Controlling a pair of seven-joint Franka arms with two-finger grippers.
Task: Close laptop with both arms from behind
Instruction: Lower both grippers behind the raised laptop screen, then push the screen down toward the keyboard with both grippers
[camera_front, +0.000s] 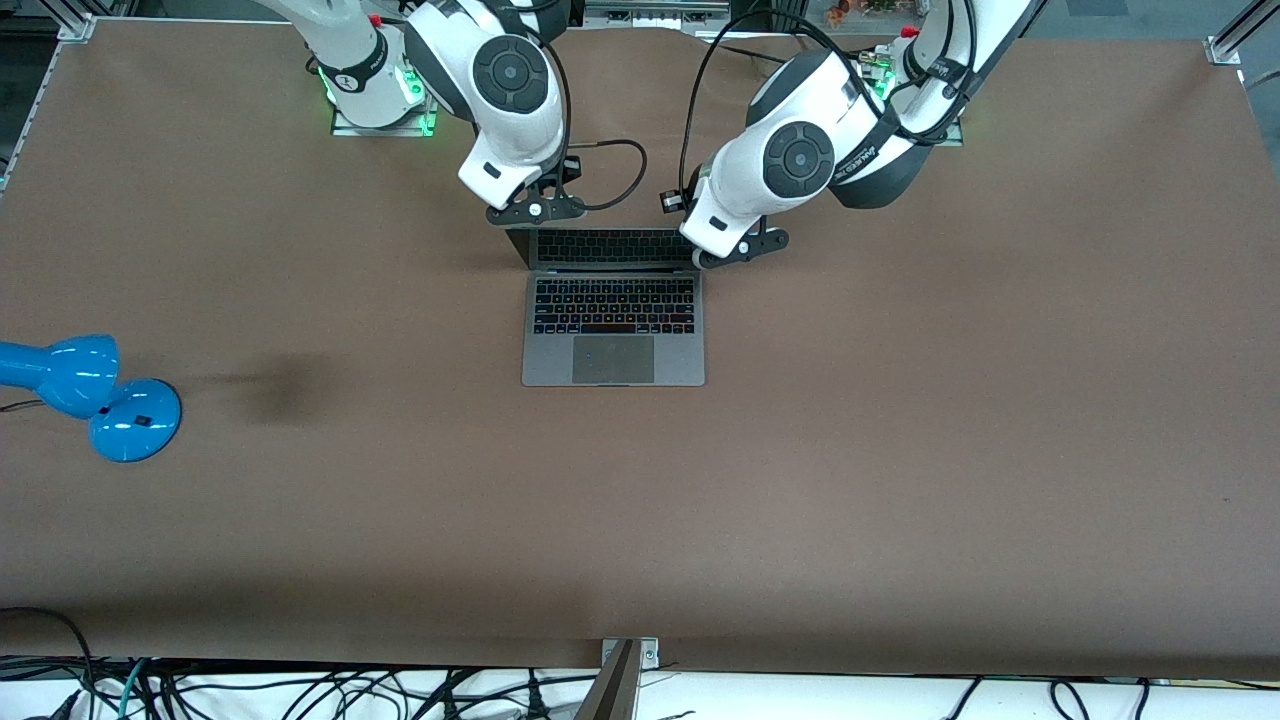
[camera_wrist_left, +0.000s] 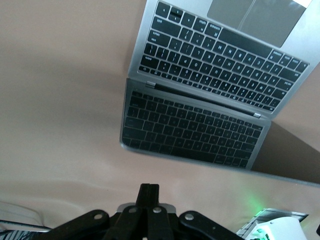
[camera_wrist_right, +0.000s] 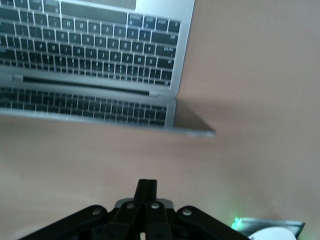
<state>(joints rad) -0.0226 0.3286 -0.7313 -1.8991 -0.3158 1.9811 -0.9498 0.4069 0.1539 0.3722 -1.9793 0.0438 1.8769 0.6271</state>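
The grey laptop (camera_front: 612, 345) lies open mid-table, and its screen (camera_front: 610, 248) mirrors the black keyboard. My right gripper (camera_front: 535, 210) is shut and empty at the lid's top corner toward the right arm's end. My left gripper (camera_front: 742, 250) is shut and empty at the lid's other top corner. In the left wrist view my shut fingertips (camera_wrist_left: 149, 187) sit just short of the lid's top edge (camera_wrist_left: 185, 155). In the right wrist view my shut fingertips (camera_wrist_right: 146, 183) sit short of the lid's edge (camera_wrist_right: 125, 125). I cannot tell whether either gripper touches the lid.
A blue desk lamp (camera_front: 100, 395) stands near the table's edge toward the right arm's end, nearer to the front camera than the laptop. A black cable (camera_front: 620, 175) loops from my right gripper's wrist above the brown table (camera_front: 900, 420).
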